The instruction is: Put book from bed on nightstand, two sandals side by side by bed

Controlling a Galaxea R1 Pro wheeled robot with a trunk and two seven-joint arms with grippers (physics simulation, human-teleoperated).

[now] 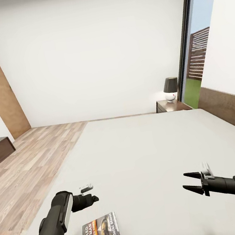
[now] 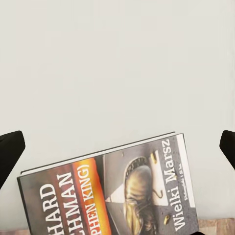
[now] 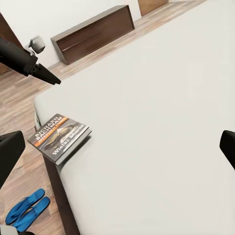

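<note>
Left to right, I log:
- Wood floor (image 1: pixel 29 161).
- Left gripper (image 1: pixel 93 198) hovering over the bed (image 1: pixel 146 154), jaws spread wide, holding nothing.
- Book (image 1: pixel 100 234) flat on the mattress at its near edge, just beside that gripper.
- Right gripper (image 1: pixel 189 182), jaws apart, holding nothing.
- Nightstand (image 1: pixel 169 106) with lamp (image 1: pixel 170 89) by the headboard.
- Sandals (image 3: pixel 27 209) together on the floor beside the bed.

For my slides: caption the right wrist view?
Book at mattress corner, blue sandals on the floor beside it.
</note>
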